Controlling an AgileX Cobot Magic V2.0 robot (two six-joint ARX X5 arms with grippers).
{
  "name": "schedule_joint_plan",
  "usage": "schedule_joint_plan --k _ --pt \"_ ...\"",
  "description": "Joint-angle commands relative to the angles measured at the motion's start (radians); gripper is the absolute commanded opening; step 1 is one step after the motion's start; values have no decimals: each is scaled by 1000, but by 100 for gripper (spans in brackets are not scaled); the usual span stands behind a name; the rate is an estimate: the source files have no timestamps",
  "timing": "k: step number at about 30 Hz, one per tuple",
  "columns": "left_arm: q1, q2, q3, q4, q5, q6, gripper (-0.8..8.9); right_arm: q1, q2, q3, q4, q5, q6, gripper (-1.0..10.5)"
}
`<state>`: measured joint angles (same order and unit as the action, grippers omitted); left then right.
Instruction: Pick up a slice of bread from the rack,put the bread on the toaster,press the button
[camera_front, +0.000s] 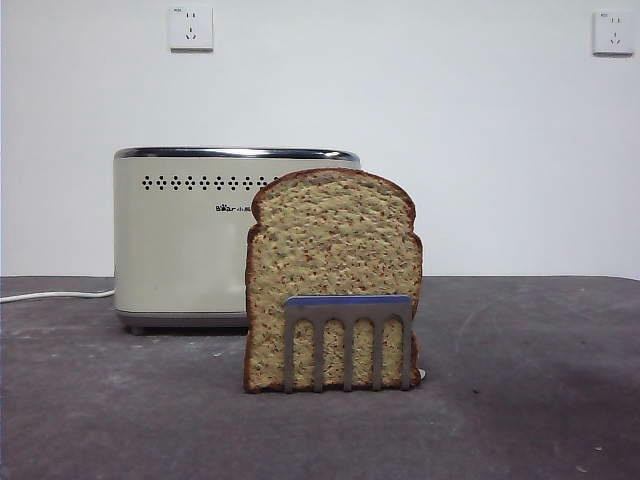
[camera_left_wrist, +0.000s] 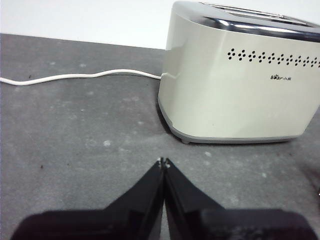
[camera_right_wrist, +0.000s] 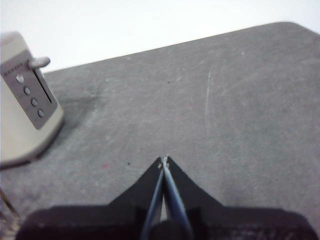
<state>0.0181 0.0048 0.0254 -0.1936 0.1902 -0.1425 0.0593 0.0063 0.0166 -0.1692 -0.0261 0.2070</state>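
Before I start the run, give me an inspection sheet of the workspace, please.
Surface: dark grey table, scuffed, pale specks.
Job's things: slice of bread upright in the rack; toaster behind it, lever and buttons on its end.
Clutter: nothing seen.
Grippers: left gripper shut, above the table near the toaster; right gripper shut, over bare table.
Cables: white cord runs from the toaster.
Surroundings: white wall, two sockets.

Dark grey, scuffed table (camera_front: 520, 400) across the lower half of the front frame. At left centre, cream toaster (camera_front: 180, 240), its white cord (camera_front: 55, 295) trailing to the left edge. At centre, steel rack (camera_front: 348, 340) in front of the toaster, holding the slice of bread (camera_front: 335, 240) upright.
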Motion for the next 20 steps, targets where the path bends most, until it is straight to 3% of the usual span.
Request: schedule_joint_plan --k 1,4,9,13,20 --pt "3 -3 -13 -1 0 -24 -5 1 0 -11 9 0 124 1" --pt "3 -3 -11 -2 4 -55 -8 1 0 -11 11 0 132 -5" --pt "3 0 16 -2 65 -115 -8 1 6 22 12 -48 229 -12" --pt "2 12 74 -2 87 -128 -8 1 42 76 11 -58 232 -12" --pt "2 113 230 -10 180 -127 -8 2 203 227 10 -153 217 -12"
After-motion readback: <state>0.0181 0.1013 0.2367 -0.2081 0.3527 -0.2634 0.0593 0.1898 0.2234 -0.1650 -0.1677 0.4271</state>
